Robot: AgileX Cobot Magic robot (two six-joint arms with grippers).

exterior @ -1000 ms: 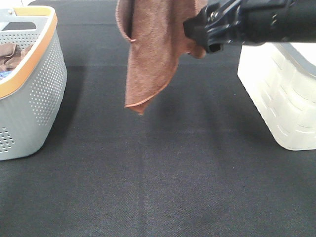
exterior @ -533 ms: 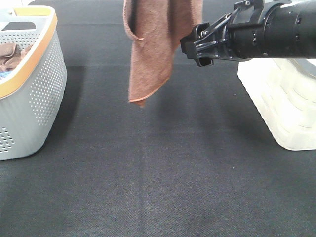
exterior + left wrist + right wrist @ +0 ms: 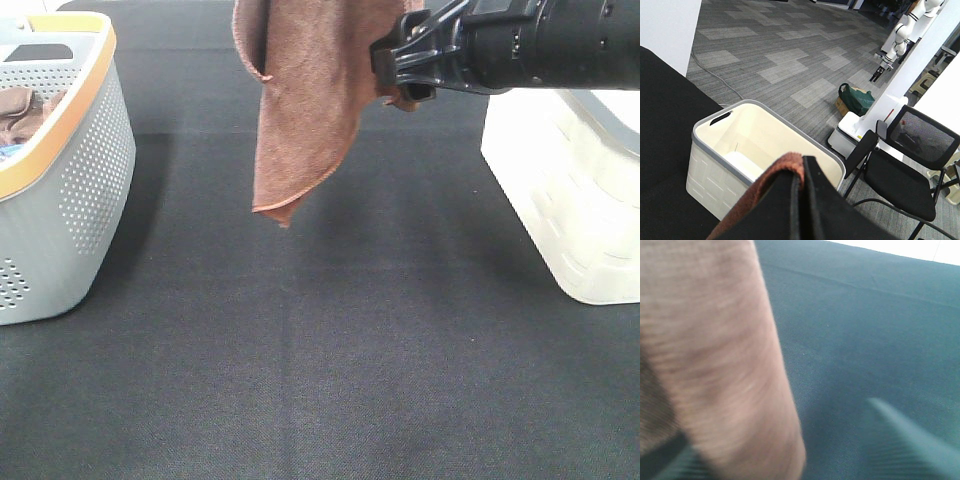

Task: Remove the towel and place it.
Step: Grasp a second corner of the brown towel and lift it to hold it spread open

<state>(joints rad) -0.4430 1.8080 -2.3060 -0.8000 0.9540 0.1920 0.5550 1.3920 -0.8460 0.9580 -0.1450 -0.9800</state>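
A brown towel (image 3: 305,95) hangs in the air over the back middle of the black table, its lower corner free above the cloth. My left gripper (image 3: 801,200) is shut on the towel's top fold (image 3: 786,167); it is above the edge of the high view. My right gripper (image 3: 402,62) reaches in from the right and sits against the towel's right edge. In the right wrist view the blurred towel (image 3: 715,355) fills the space between widely spread fingers (image 3: 900,435), so the gripper is open.
A grey perforated basket with an orange rim (image 3: 75,110) stands at the left and holds clothes. A white basket (image 3: 570,190) stands at the right, also in the left wrist view (image 3: 715,155). The black tabletop (image 3: 330,350) lies below.
The towel has dropped a little and swung left again. My right gripper has shifted a little beside the towel and now touches its right edge.
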